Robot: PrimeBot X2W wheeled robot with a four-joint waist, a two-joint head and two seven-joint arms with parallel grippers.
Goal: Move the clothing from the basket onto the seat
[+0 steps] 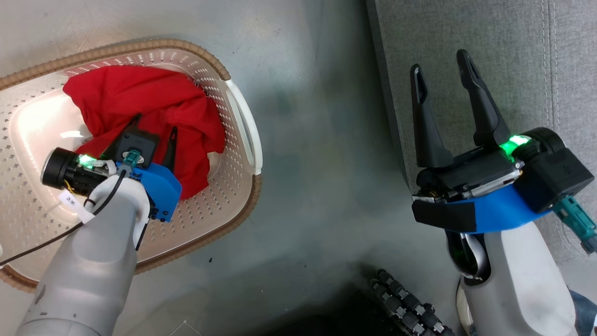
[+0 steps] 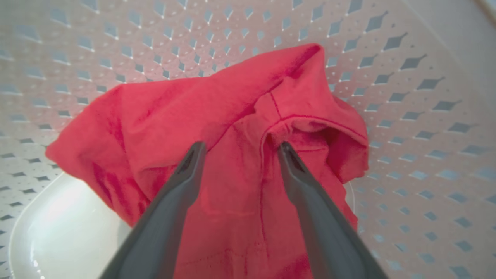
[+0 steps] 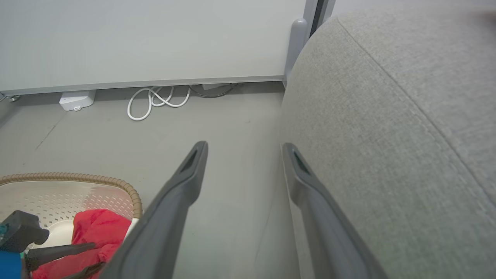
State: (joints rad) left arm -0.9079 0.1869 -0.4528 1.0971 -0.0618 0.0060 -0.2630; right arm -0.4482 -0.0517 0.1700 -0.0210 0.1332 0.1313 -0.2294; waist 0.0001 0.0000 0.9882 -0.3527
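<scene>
- The clothing (image 1: 140, 102) is a red heap inside the basket (image 1: 247, 135). It is bunched up at the side of the basket away from the robot, and none of it hangs out.
- The left gripper (image 1: 155, 123) is down in the basket, right on top of the heap. Its two fingers are spread apart with a raised fold of red cloth between them, and nothing is pinched yet. The tips look like they touch the cloth, but I cannot be sure.
- The right gripper (image 1: 440, 62) is well off to the right of the basket. Its fingers are wide apart and it holds nothing.
- The seat (image 1: 489, 56) is to the right of the basket, with a strip of bare floor (image 1: 317, 140) between them.
- I think the cloth is soft, light and floppy. It will not break, but it will sag and dangle when it is lifted.
- A good place to grab looks like the thick fold with the seam, near the middle of the heap. A fat bunch should stay in the fingers, while a thin edge could slip out.
- A loose end may drag on the basket rim, so the cloth should go up high above the basket first.
</scene>
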